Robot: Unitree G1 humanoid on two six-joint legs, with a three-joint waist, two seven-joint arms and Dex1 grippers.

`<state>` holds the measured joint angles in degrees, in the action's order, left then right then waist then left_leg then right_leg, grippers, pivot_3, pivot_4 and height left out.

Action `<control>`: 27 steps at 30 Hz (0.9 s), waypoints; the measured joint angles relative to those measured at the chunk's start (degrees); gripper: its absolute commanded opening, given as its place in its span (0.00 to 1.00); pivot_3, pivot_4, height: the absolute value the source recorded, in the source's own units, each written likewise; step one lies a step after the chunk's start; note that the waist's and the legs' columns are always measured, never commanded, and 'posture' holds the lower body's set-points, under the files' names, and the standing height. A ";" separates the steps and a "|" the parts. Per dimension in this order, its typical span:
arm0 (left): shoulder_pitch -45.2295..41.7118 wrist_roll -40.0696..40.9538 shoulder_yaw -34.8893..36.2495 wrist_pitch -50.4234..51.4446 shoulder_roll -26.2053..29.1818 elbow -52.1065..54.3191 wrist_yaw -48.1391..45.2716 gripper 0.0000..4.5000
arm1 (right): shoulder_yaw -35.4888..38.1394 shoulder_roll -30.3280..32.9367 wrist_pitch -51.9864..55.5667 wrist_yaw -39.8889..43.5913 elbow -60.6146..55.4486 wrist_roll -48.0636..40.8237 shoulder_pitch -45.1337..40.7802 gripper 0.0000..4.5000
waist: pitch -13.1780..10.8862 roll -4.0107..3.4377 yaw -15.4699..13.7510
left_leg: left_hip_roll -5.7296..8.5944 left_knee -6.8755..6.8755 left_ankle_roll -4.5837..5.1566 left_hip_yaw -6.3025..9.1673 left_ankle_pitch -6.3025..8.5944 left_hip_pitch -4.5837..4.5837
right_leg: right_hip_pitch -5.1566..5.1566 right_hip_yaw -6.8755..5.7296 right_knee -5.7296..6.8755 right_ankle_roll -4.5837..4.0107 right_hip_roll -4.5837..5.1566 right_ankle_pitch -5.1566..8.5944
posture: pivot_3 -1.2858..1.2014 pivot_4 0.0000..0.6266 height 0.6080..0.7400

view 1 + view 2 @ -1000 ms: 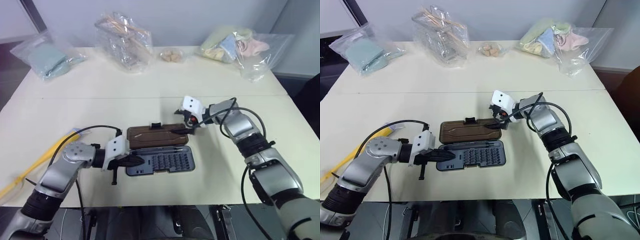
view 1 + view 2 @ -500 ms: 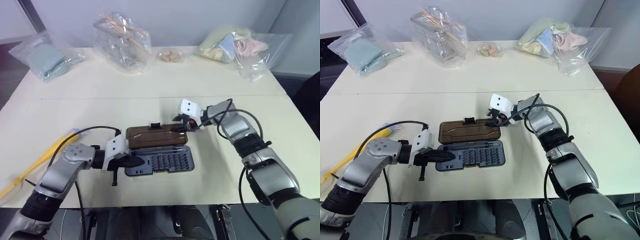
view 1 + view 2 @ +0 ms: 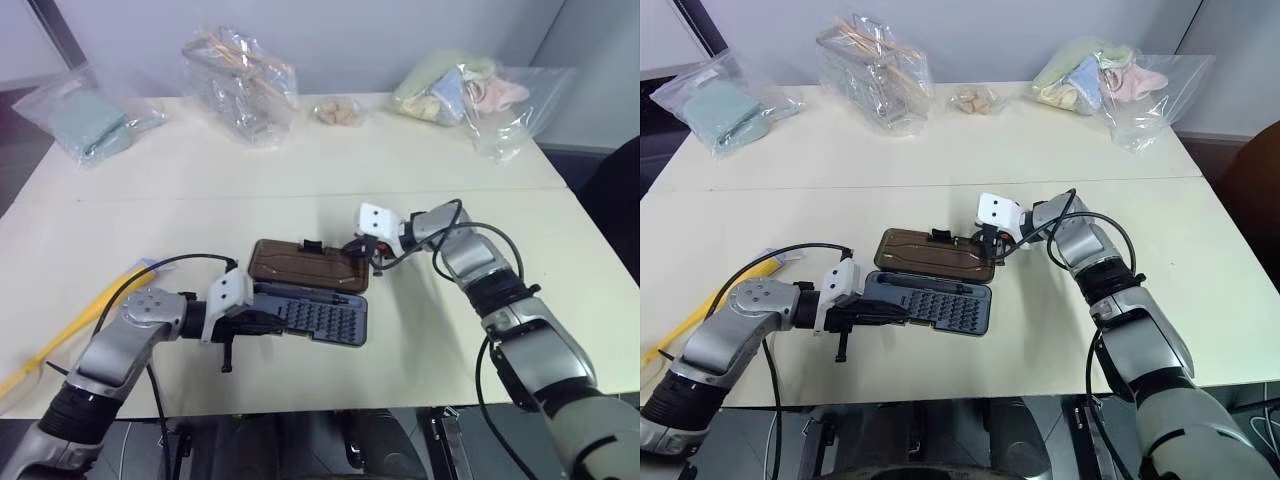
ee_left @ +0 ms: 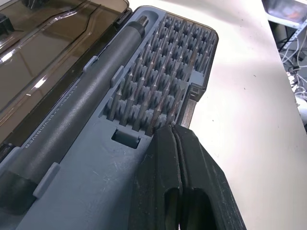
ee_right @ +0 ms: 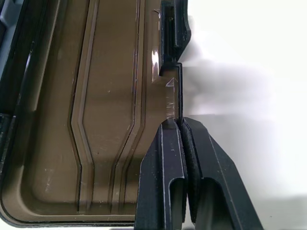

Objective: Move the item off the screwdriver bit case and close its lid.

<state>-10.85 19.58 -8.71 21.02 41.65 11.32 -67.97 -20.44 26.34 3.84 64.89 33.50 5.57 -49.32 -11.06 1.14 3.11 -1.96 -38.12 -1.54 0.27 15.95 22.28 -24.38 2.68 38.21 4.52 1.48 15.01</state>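
The table (image 3: 420, 330) spreads pale and wide, and the screwdriver bit case (image 3: 318, 318) sits near its front middle, open, slightly skewed. That case is our landmark. Well beyond it, along the table's far edge, lie clear plastic bags: one with teal cloth (image 3: 82, 118) far off to the left, a crinkled bag with wooden sticks (image 3: 238, 80) behind it, a small bag of tan bits (image 3: 338, 111), and a large bag of pastel cloth (image 3: 470, 92) far off to the right.

The lid (image 3: 306, 264), smoky brown inside, lies open on the far side of the case, hinged along it, its small latch tab (image 3: 312, 245) on the far edge. In the tray a grey screwdriver handle (image 4: 72, 120) lies beside rows of small bits (image 4: 158, 81).

The item (image 3: 60, 335), long and yellow, lies on the table well to the left of the case, clear of it.

The right gripper (image 5: 181, 125) is at the lid's right end, jaws clenched on the lid's rim, as the right wrist view shows. The left gripper (image 4: 173, 132) is at the case's left end, jaws pressed together with nothing between them, tips resting at the tray just beside the bits.
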 measured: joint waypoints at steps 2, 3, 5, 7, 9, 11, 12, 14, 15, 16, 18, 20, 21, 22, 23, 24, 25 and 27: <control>-0.07 0.79 0.16 0.66 -0.01 -0.09 -0.04 0.00 | 0.00 0.44 -2.65 -0.09 -0.69 0.89 0.87 0.01 | 0.00 0.00 -0.08 | 0.00 0.00 0.00 0.00 0.00 0.01 | 0.00 0.00 0.00 0.00 0.00 0.00 | 0.52 0.24 0.98; -0.24 1.51 0.63 1.46 -0.04 -0.27 0.05 0.00 | -0.03 0.55 -3.78 -0.09 -0.71 1.09 1.08 0.01 | 0.00 0.00 -0.09 | 0.00 0.00 0.00 0.00 0.00 0.02 | 0.00 0.00 -0.01 0.00 0.00 0.00 | 0.52 0.24 0.98; -1.42 4.07 2.91 4.04 -0.05 -0.64 0.52 0.00 | -0.13 0.55 -5.60 -0.10 -0.70 1.56 1.21 0.01 | 0.00 0.00 -0.02 | 0.00 0.00 0.00 0.01 0.00 0.02 | -0.01 -0.01 -0.01 0.00 0.00 0.00 | 0.52 0.24 0.98; -2.50 6.38 5.23 6.16 0.14 -0.63 0.66 0.00 | -0.12 0.45 -6.06 -0.10 -0.70 1.79 1.24 0.01 | 0.00 0.00 0.01 | 0.00 0.00 0.00 0.01 0.00 0.02 | -0.01 -0.01 -0.01 0.00 0.00 0.00 | 0.52 0.24 0.98; -2.99 7.86 7.15 7.56 0.96 -0.68 0.64 0.00 | -0.06 0.28 -6.32 -0.10 -0.69 2.02 1.24 0.01 | 0.00 0.00 0.12 | 0.00 0.01 0.00 0.01 0.00 0.02 | -0.01 -0.01 -0.01 0.00 0.01 0.00 | 0.52 0.24 0.98; -3.43 8.36 8.38 7.97 2.15 -1.84 0.58 0.00 | -0.04 0.17 -6.68 -0.10 -0.65 2.16 1.25 0.01 | 0.00 0.00 0.18 | 0.00 0.01 0.00 0.02 0.00 0.02 | -0.01 -0.01 -0.01 0.00 0.00 0.00 | 0.52 0.24 0.98; -3.35 7.97 8.41 7.54 2.81 -2.63 0.39 0.00 | -0.04 0.13 -6.85 -0.09 -0.59 2.17 1.25 0.01 | 0.00 0.00 0.23 | 0.00 0.01 0.00 0.01 0.00 0.02 | -0.01 -0.01 -0.01 0.00 0.01 0.00 | 0.52 0.24 0.98; -3.12 7.24 8.25 6.97 3.26 -3.19 -0.12 0.00 | -0.03 0.12 -7.00 -0.07 -0.51 2.20 1.25 0.01 | 0.00 0.00 0.25 | 0.00 0.02 0.00 0.01 0.00 0.02 | -0.01 -0.01 -0.02 0.00 0.01 0.00 | 0.52 0.24 0.98; -2.90 7.07 8.09 6.77 3.44 -3.32 -0.46 0.00 | -0.02 0.09 -7.06 -0.08 -0.49 2.21 1.25 0.01 | 0.00 0.00 0.26 | 0.01 0.02 0.00 -0.01 0.00 0.02 | -0.01 -0.01 -0.02 0.00 0.02 0.00 | 0.52 0.24 0.98; -2.52 6.91 7.58 6.53 3.53 -3.31 -0.77 0.00 | -0.02 0.05 -7.08 -0.09 -0.47 2.22 1.25 0.01 | 0.00 0.00 0.27 | 0.01 0.02 0.00 -0.01 0.00 0.02 | -0.01 -0.01 -0.02 0.00 0.02 0.00 | 0.52 0.24 0.98; -1.63 6.14 6.91 5.63 3.53 -3.30 -1.13 0.00 | 0.00 -0.09 -7.10 -0.18 -0.46 2.25 1.25 0.01 | 0.00 0.00 0.33 | 0.00 0.02 0.00 0.00 0.00 0.02 | -0.01 -0.01 -0.02 0.00 0.02 0.00 | 0.52 0.24 0.98; -0.46 4.57 5.29 4.06 3.56 -3.33 -1.50 0.00 | 0.00 -0.16 -7.19 -0.38 -0.45 2.31 1.25 0.01 | -0.01 -0.01 0.40 | 0.00 0.03 0.00 0.00 0.00 0.02 | -0.01 -0.01 -0.02 0.00 0.02 0.00 | 0.52 0.24 0.98; -0.13 3.91 4.62 3.38 3.31 -3.41 -1.51 0.00 | 0.01 -0.17 -7.25 -0.55 -0.45 2.35 1.25 0.01 | -0.01 -0.01 0.40 | 0.00 0.03 0.00 0.00 0.00 0.02 | -0.01 -0.01 -0.02 0.00 0.02 0.00 | 0.52 0.24 0.98; -0.07 3.44 4.11 3.10 3.08 -3.49 -1.41 0.00 | 0.04 -0.17 -7.27 -0.73 -0.46 2.40 1.25 0.01 | -0.01 -0.01 0.39 | 0.01 0.03 0.00 0.00 0.00 0.02 | -0.01 -0.01 -0.02 0.00 0.02 0.00 | 0.52 0.24 0.98; -0.08 3.21 3.75 2.38 2.80 -3.53 -1.16 0.00 | 0.04 -0.18 -7.30 -1.04 -0.74 2.62 1.25 0.01 | -0.01 -0.01 0.39 | 0.00 0.03 0.00 0.00 0.00 0.02 | -0.01 -0.01 -0.02 0.00 0.02 0.00 | 0.52 0.24 0.98; -0.10 2.82 3.60 1.92 2.67 -3.60 -1.00 0.00 | 0.04 -0.13 -7.29 -1.43 -1.44 2.80 1.34 0.01 | -0.01 -0.02 0.40 | 0.00 0.03 0.00 0.00 0.00 0.02 | -0.01 -0.01 -0.02 0.00 0.03 0.00 | 0.52 0.24 0.98; -0.14 2.54 3.42 1.39 2.65 -3.75 -0.89 0.00 | 0.06 -0.02 -7.17 -1.88 -2.68 3.14 1.56 0.01 | -0.01 -0.01 0.41 | 0.00 0.03 0.00 0.00 0.00 0.02 | -0.01 0.00 -0.02 0.00 0.02 0.00 | 0.52 0.24 0.98; -0.23 2.25 3.12 0.26 2.60 -4.02 -0.86 0.00 | 0.36 1.04 -5.65 -3.21 -8.03 3.65 3.00 0.01 | -0.02 -0.02 0.31 | 0.01 0.03 0.00 0.01 0.00 0.03 | -0.01 -0.01 -0.01 0.00 0.03 0.00 | 0.52 0.24 0.98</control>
<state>-11.08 21.82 -5.59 21.27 44.25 7.30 -68.82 -20.08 27.39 -1.82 61.68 25.47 9.22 -46.32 -11.08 1.12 3.42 -1.95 -38.09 -1.54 0.27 15.95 22.30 -24.39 2.68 38.19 4.52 1.51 15.01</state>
